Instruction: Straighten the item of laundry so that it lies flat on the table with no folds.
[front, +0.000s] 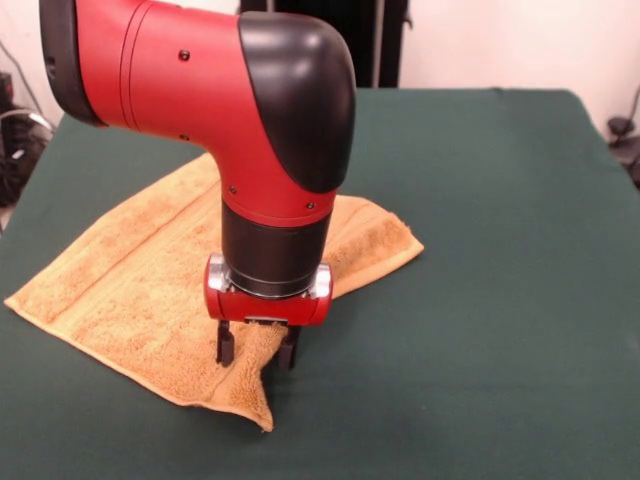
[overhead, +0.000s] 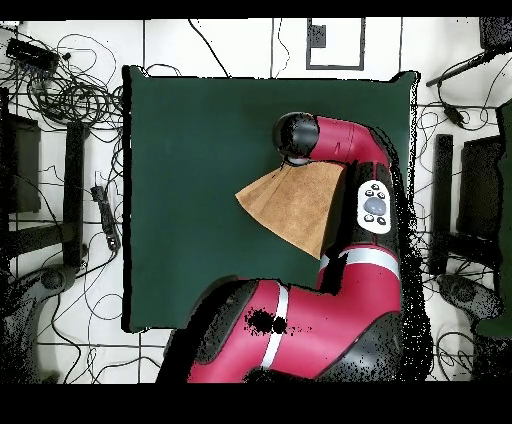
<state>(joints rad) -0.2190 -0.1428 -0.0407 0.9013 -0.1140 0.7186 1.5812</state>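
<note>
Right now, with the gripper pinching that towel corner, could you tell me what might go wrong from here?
1. The gripper holds only a small bunch of the golden-orange towel near its front corner, so the cloth could slip out when pulled.
2. The towel's corner by the gripper rests folded on the table; releasing here would probably leave a crease.
3. In the overhead view the arm covers one side of the towel, so folds there could go unnoticed on the green table.
</note>
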